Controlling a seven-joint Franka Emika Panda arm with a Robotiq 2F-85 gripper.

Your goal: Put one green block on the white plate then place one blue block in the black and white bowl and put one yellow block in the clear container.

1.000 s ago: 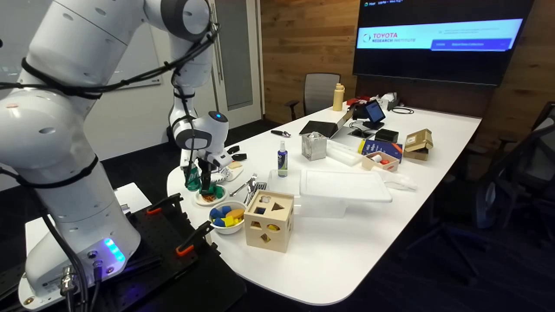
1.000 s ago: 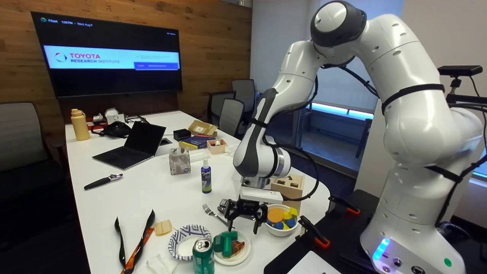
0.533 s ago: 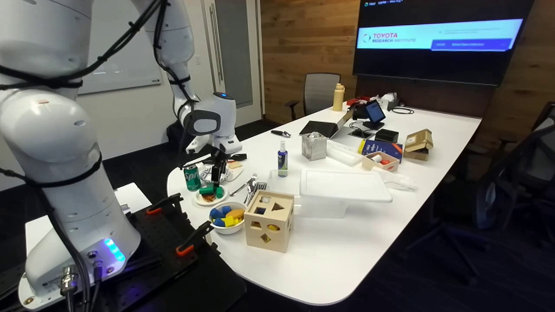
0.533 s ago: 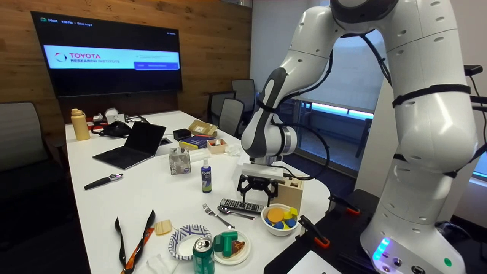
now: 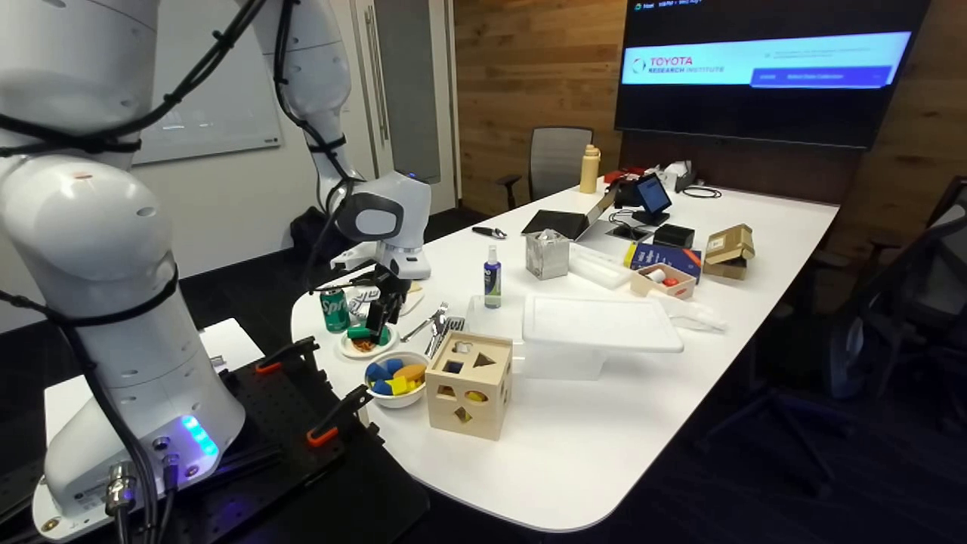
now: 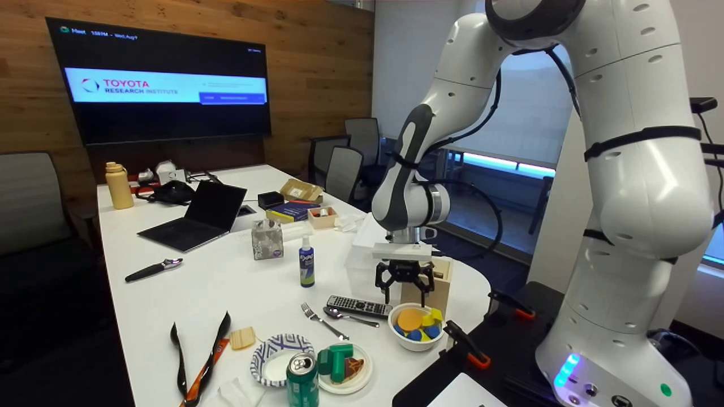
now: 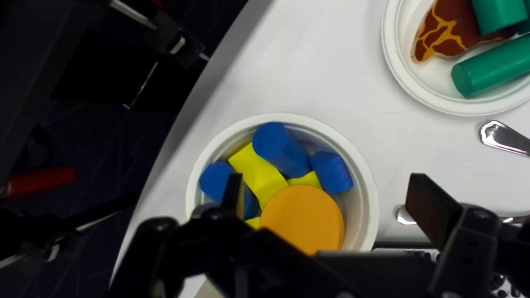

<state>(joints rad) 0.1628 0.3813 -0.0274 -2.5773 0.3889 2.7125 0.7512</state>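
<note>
In an exterior view the hand [image 6: 405, 302] hangs close to the white bowl [image 6: 416, 345], the white plate [image 6: 362, 383] with its green blocks [image 6: 338, 367] farther off and the dark-patterned bowl [image 6: 291, 341] farthest. In an exterior view a wooden cube [image 5: 467, 378] near the hand shows yellow inside. In the wrist view the hand's fingers [image 7: 430, 211] stand wide apart, one overlapping the white bowl, where blue blocks [image 7: 281, 149], yellow blocks [image 7: 258, 174] and an orange disc [image 7: 304, 217] lie.

White table [image 6: 226, 282], white plate [image 7: 434, 80], patterned bowl [image 6: 283, 342], wooden cube [image 5: 460, 400]
</note>
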